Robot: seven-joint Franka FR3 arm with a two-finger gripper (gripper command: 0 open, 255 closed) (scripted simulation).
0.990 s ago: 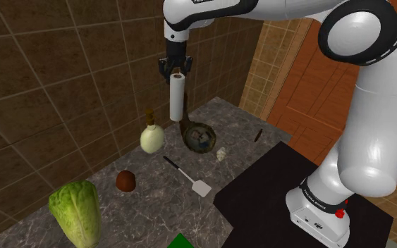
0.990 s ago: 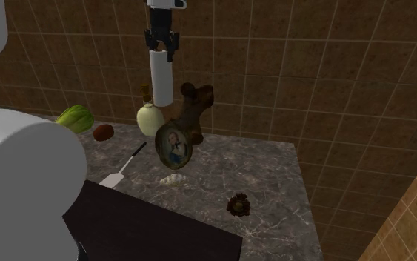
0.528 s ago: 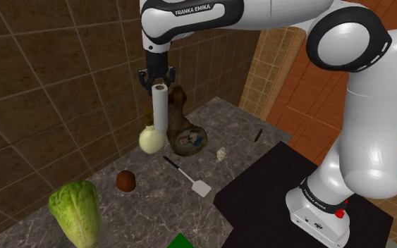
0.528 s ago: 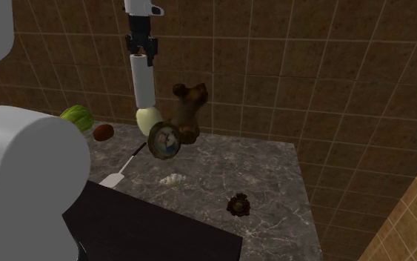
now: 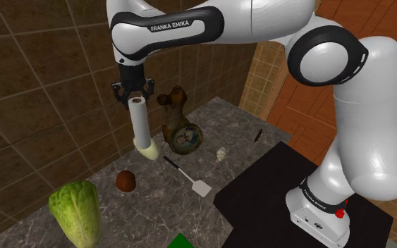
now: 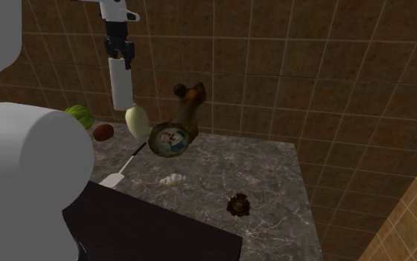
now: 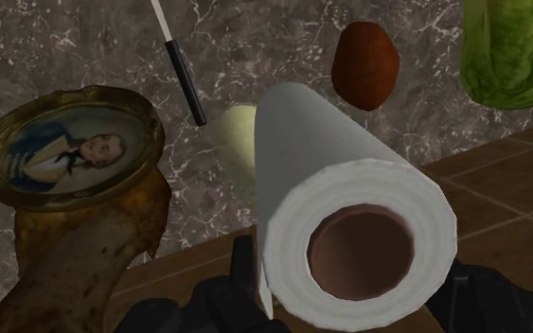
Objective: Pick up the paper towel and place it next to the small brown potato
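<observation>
Pickup looks done: the gripper (image 5: 135, 96) pinches the top end of the paper towel roll (image 5: 141, 124), which hangs upright above the counter (image 5: 158, 206), short of the brown potato (image 5: 125, 181), so moving over, lowering and releasing remain.

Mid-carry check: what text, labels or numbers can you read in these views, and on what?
"FRANKA EMIKA": white letters on the dark band of the arm, shoulder view.
Lettering on the base ring by the stand: too small to read.
The paper towel and the portrait frame: no text.
</observation>
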